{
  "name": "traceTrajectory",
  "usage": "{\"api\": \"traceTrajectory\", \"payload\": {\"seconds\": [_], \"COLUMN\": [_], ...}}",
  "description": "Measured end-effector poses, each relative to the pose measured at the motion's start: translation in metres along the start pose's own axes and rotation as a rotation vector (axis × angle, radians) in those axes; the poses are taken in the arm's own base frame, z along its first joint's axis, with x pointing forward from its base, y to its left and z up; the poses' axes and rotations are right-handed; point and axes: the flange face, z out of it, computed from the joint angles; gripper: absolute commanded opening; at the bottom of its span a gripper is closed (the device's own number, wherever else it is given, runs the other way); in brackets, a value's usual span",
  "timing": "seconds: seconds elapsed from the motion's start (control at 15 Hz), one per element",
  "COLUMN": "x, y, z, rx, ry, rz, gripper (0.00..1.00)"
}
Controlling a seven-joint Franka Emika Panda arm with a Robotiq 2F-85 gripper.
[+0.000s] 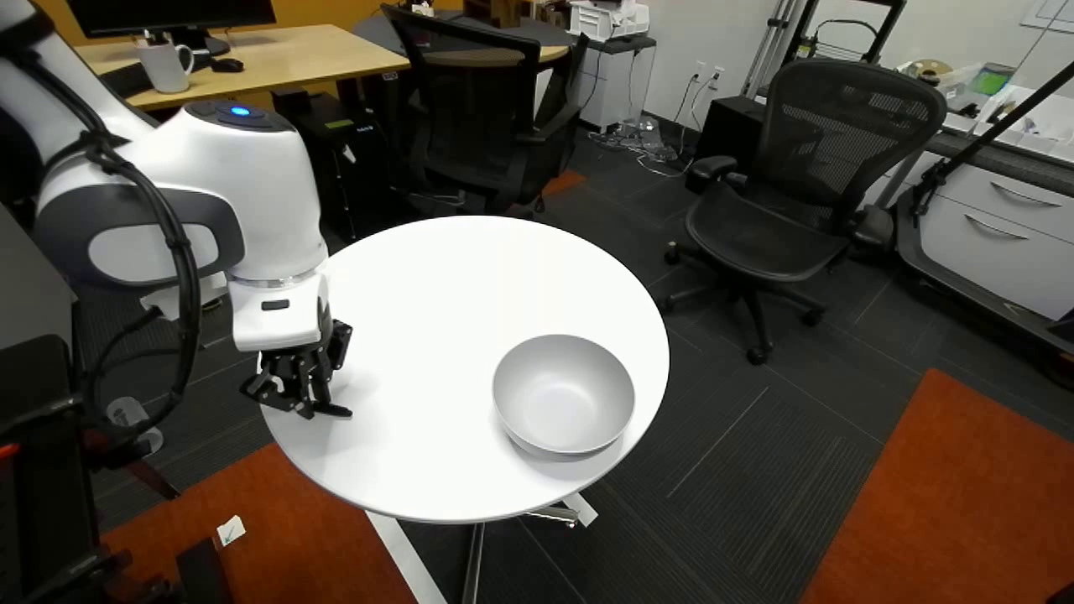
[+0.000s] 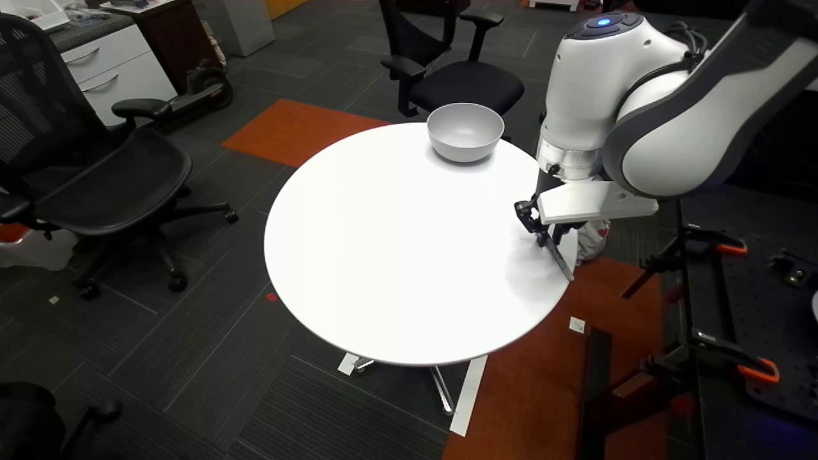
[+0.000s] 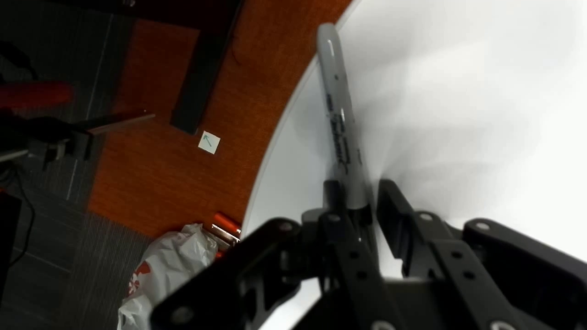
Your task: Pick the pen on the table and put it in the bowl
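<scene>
Mostly grey, black-lettered pen (image 3: 341,123)

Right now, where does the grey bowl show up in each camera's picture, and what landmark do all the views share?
In an exterior view: the bowl is just below centre, slightly to the right.
In an exterior view: the bowl is above and right of centre.
Wrist view: the bowl is not in it.
Shared landmark: the white table, whose curved edge shows in all three.
</scene>
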Motion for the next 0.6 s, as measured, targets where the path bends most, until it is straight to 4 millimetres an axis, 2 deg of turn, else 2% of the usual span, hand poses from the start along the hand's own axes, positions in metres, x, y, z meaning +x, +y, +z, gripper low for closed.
{"api": "traceTrajectory", "payload": {"seconds": [0.13, 0.4, 0.6], "x": [0.0, 0.002, 0.01], "y": [0.0, 0.0, -0.003], "z": [0.0, -0.003, -0.032], "rx": [0.0, 0.005, 0.045], "ry": [-0.001, 0.005, 0.056], "rz": [0.002, 0.003, -0.02], "gripper": [0.04, 0.04, 0.04]}}
